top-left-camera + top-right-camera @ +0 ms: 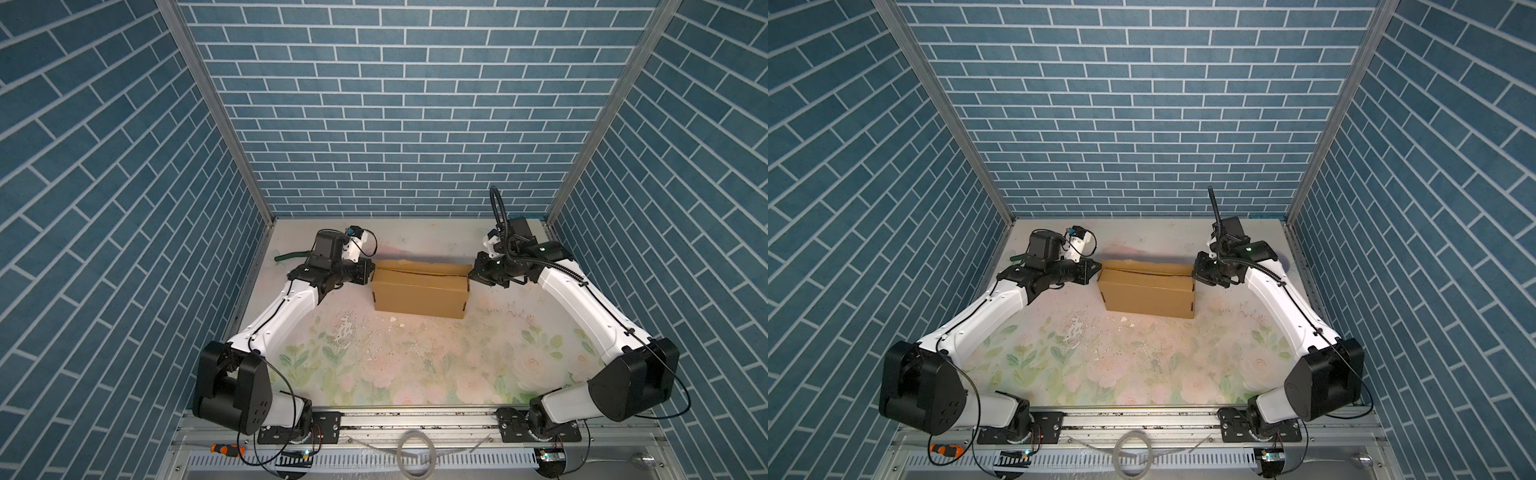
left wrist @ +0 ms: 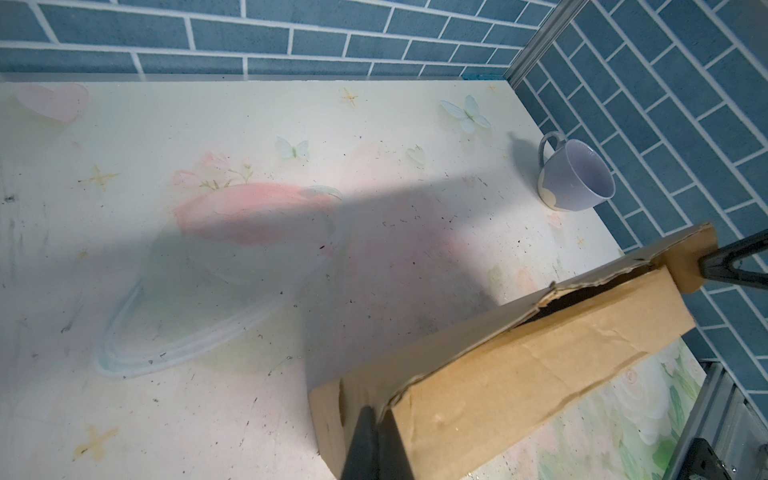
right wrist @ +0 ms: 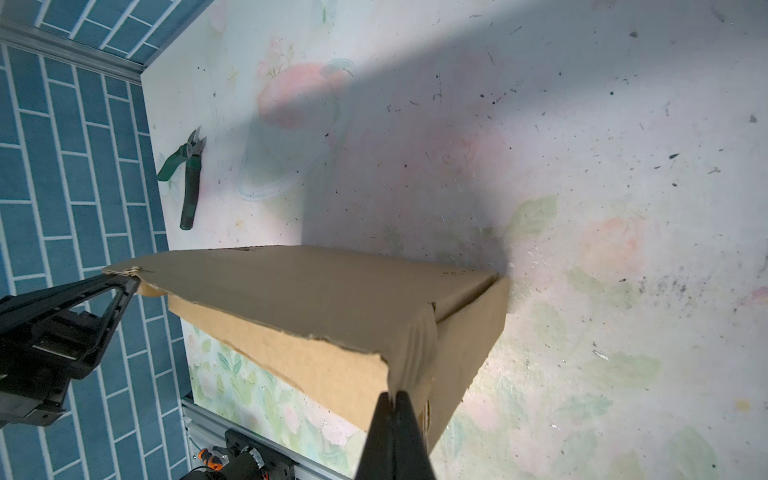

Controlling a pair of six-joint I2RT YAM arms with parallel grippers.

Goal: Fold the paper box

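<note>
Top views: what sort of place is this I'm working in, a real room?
Probably a staged robot test booth, not a real room: brick-print wall panels set in aluminium posts, a worn floral-print tabletop, and the arm bases bolted to a metal rail at the front edge.

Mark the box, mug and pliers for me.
box [image 1: 419,297], in a top view, on its front face.
mug [image 2: 559,180], left wrist view, on its outer wall.
pliers [image 3: 190,195], right wrist view, on the straight handle.

The paper box [image 1: 419,297] is brown cardboard, folded into a long block. Its ragged lid gapes slightly. It sits toward the worktop's [image 1: 374,365] back.
</note>
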